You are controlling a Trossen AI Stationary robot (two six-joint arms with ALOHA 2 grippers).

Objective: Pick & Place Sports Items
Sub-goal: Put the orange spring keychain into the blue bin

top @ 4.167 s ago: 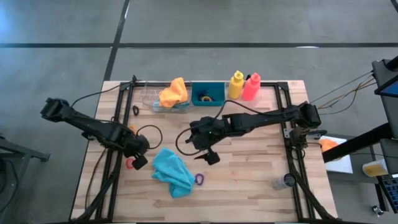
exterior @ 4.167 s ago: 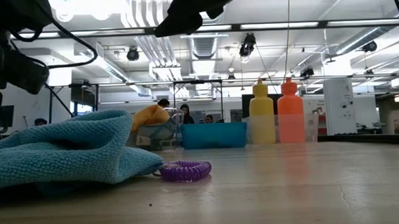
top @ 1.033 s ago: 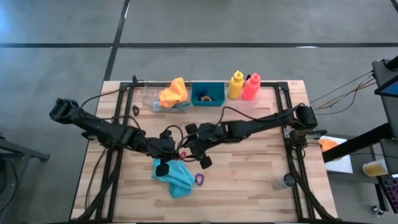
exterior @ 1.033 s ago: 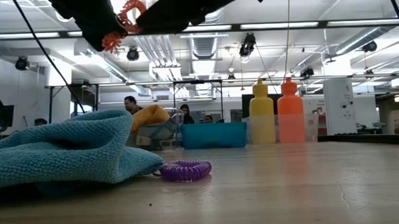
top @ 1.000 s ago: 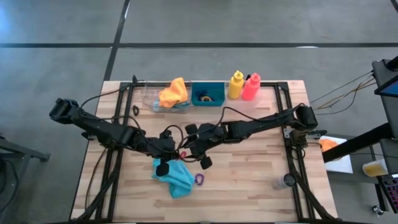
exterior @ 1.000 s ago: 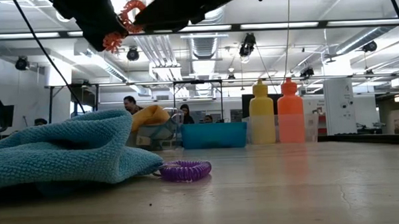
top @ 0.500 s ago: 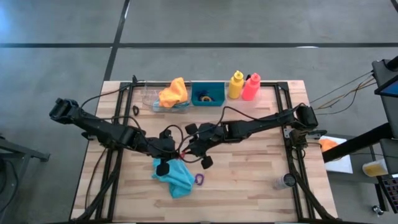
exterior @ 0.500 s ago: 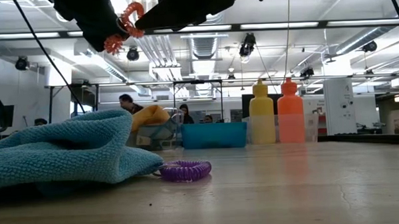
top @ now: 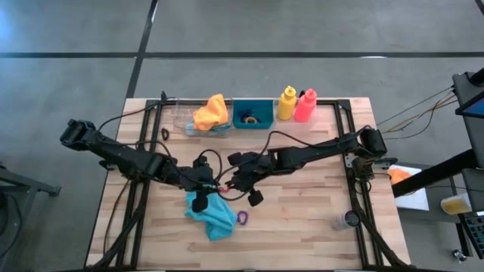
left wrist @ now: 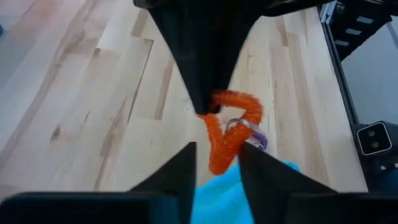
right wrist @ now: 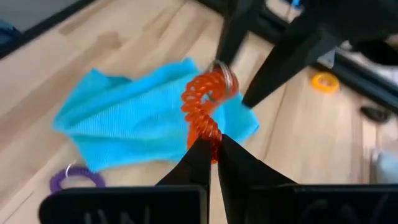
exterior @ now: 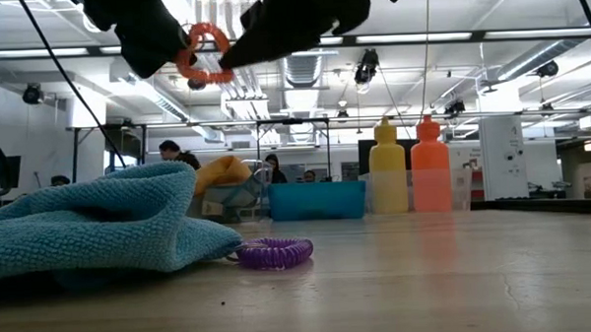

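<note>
An orange-red coil ring (right wrist: 202, 106) with a small metal loop hangs in the air above the teal cloth (top: 213, 213), between my two grippers. My right gripper (right wrist: 209, 144) is shut on it. My left gripper (left wrist: 217, 154) faces it from the table's left side with its fingers open, and the ring's lower part (left wrist: 219, 146) stands between them. A purple ring (top: 242, 217) lies on the table by the cloth's right edge. The yellow bottle (top: 286, 103) and the pink-red bottle (top: 305, 106) stand upright at the far edge. My right gripper pinches one end of the ring's coil (right wrist: 207, 134) between its two fingertips, coming slanting down from the table's right side. The ring is lifted clear and stands out past the fingertips as a loop (exterior: 205, 53). My left gripper: I cannot tell whether its open fingers touch the ring.
A teal bin (top: 252, 115) with a yellow ring in it stands at the far edge. Left of it is a clear tray (top: 181, 121) holding an orange cloth (top: 210, 112). A small black ring (top: 165, 134) lies far left, a small cup (top: 348, 220) near right.
The ring lay pulled up against my left gripper. It now shows as a round loop at my right gripper's tip, a little lower and farther from the left gripper. My right gripper has tipped down slightly.
</note>
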